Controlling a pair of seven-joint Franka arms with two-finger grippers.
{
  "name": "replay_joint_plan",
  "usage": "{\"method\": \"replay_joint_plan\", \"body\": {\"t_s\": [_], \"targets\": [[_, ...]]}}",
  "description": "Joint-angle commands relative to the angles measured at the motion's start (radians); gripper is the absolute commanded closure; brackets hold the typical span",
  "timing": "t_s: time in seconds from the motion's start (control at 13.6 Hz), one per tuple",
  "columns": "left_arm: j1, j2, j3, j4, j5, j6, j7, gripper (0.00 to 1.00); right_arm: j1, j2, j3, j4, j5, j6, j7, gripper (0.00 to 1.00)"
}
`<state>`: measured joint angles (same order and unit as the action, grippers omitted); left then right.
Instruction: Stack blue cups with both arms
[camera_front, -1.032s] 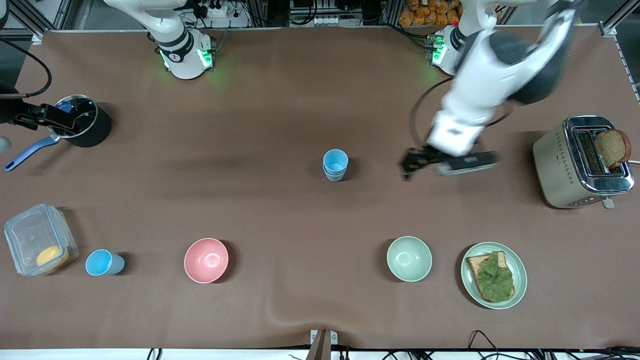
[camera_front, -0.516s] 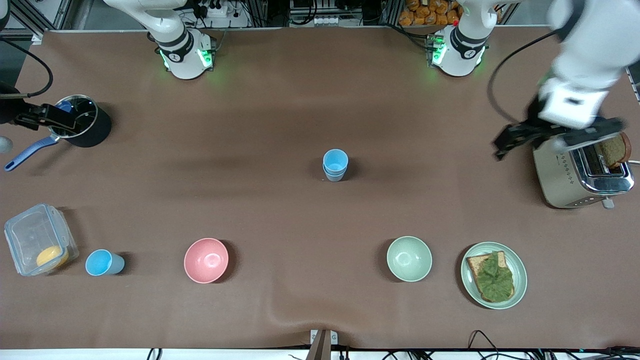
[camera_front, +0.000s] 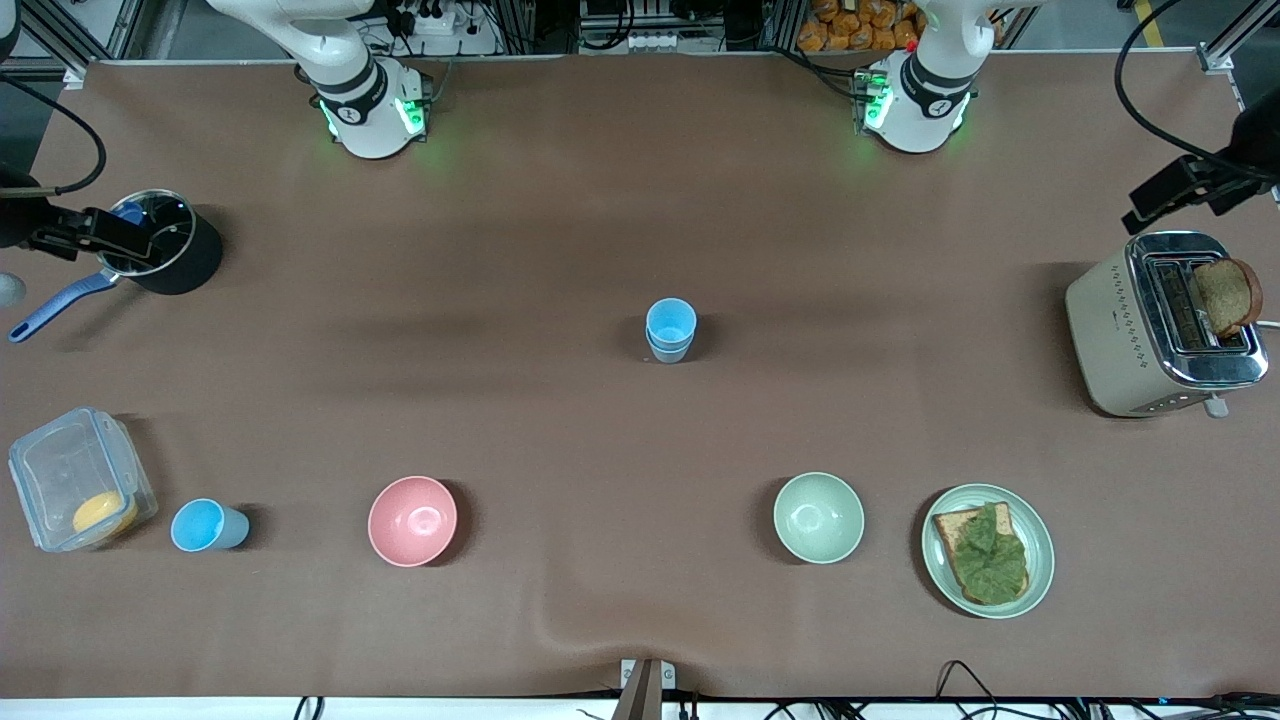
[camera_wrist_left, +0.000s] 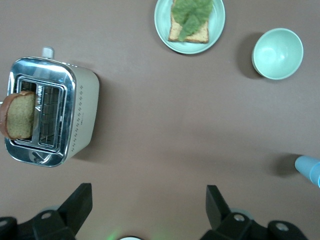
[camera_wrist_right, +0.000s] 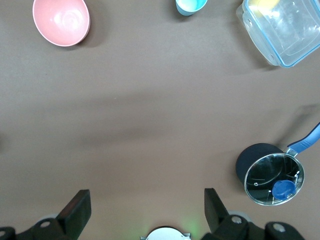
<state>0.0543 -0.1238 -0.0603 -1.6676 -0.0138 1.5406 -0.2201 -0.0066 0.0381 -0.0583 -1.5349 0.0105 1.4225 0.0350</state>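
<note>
Two blue cups (camera_front: 670, 328) stand nested as one stack in the middle of the table; its edge shows in the left wrist view as the blue cup stack (camera_wrist_left: 310, 169). A single blue cup (camera_front: 207, 526) (camera_wrist_right: 190, 5) stands upright beside the plastic container, near the front camera at the right arm's end. My left gripper (camera_front: 1150, 205) (camera_wrist_left: 147, 202) hangs open and empty high over the table's end by the toaster. My right gripper (camera_front: 120, 240) (camera_wrist_right: 146, 202) waits open and empty above the pot.
A toaster (camera_front: 1160, 325) holds a bread slice. A plate (camera_front: 1035, 520) carries lettuce on toast. Between them and the single cup lie a pale green bowl (camera_front: 818, 517) and a pink bowl (camera_front: 411, 520). A clear container (camera_front: 70, 470) and a black pot (camera_front: 185, 255) sit at the right arm's end.
My left arm has swung away from beside the stacked cups, passed over the toaster and risen toward its end of the table. The right arm and the cups have not moved.
</note>
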Motion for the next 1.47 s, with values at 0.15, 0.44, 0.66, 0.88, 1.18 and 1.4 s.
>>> {"method": "replay_joint_plan", "body": {"t_s": [0.15, 0.44, 0.66, 0.88, 1.18, 1.4], "targets": [[-0.011, 0.052, -0.07, 0.068, -0.035, -0.067, -0.018, 0.0, -0.006, 0.011, 0.005, 0.021, -0.02, -0.016, -0.001, 0.0], [-0.057, 0.143, -0.072, 0.173, -0.008, -0.057, -0.024, 0.0, -0.007, 0.011, 0.005, 0.021, -0.02, -0.016, -0.001, 0.0], [-0.108, 0.155, 0.06, 0.187, -0.017, -0.016, 0.077, 0.0, -0.01, 0.011, 0.005, 0.021, -0.018, -0.016, -0.001, 0.0], [-0.125, 0.135, 0.089, 0.158, -0.017, 0.016, 0.148, 0.0, -0.013, 0.011, 0.003, 0.021, -0.02, -0.016, -0.003, 0.0], [-0.123, 0.142, 0.079, 0.164, -0.012, 0.01, 0.137, 0.0, -0.012, 0.011, 0.003, 0.021, -0.02, -0.014, -0.001, 0.0], [-0.125, 0.142, 0.077, 0.166, -0.011, 0.01, 0.134, 0.0, -0.012, 0.011, 0.003, 0.021, -0.02, -0.014, -0.001, 0.0]]}}
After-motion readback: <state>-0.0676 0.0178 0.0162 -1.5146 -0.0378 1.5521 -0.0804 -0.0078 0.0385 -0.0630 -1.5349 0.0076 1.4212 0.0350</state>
